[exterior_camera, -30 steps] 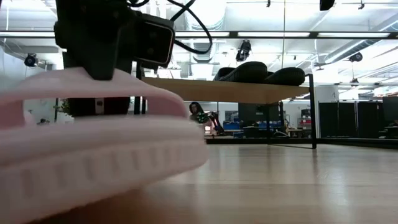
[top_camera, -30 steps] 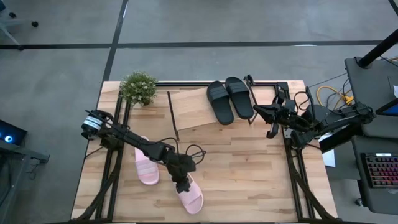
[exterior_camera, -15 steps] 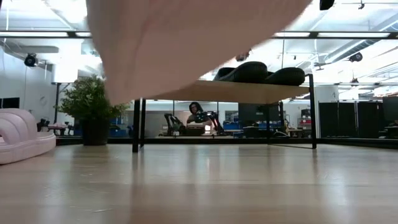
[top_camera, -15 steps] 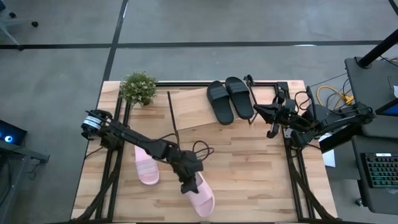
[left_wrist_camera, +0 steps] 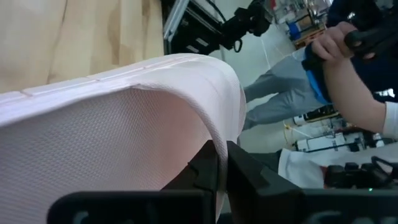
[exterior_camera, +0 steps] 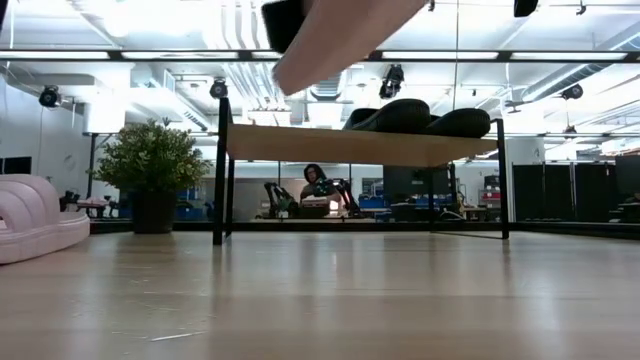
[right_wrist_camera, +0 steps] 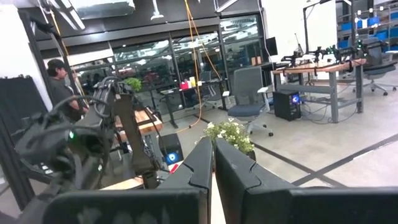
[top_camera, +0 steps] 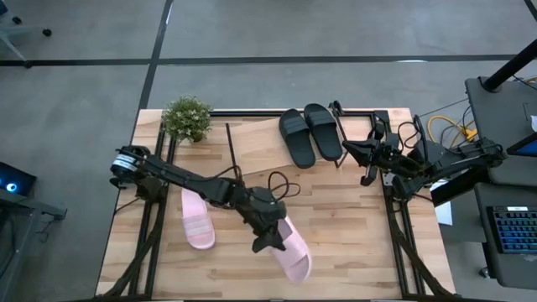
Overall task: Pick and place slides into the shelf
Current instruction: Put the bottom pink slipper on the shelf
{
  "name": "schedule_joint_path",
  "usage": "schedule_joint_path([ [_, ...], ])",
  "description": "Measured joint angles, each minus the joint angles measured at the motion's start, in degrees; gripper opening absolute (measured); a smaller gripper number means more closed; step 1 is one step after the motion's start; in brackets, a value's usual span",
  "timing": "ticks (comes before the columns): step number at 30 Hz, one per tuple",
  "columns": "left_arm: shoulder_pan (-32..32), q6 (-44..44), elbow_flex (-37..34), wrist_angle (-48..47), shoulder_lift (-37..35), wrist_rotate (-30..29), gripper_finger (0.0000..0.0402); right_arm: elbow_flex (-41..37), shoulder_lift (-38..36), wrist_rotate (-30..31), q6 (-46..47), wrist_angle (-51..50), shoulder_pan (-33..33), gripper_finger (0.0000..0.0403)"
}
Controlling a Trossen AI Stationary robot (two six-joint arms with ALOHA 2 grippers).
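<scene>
Left gripper (top_camera: 270,239) clamped tight, arm stretched mid-table; right gripper (top_camera: 346,151) closed, arm waiting at its side

We see two dark, slender, jointed arms, each draped with looping black cables. The left hand (top_camera: 270,241) ends in matte black angular fingers (left_wrist_camera: 205,171); the right hand (top_camera: 367,159) has the same tapered black fingers (right_wrist_camera: 202,163). A silvery round cap marks the left arm's base.

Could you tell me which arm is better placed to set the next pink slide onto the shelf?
Left. Its gripper is already shut on a pink slide, lifted off the table. The right gripper waits shut and empty beside the black slides on the shelf.
</scene>
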Motion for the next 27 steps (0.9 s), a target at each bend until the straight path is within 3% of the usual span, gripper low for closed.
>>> schedule_joint_path([
  [15,3.71,17.17,15.71,-31.82,-3.51,-2.69,0.0,0.0,0.02,-0.05,1.27,-0.01,0.01,0.0008],
  [27,14.65,27.26,23.61,-47.15,-6.97,-2.88,0.0,0.0,0.02,-0.44,1.27,-0.11,0.0,0.0008],
])
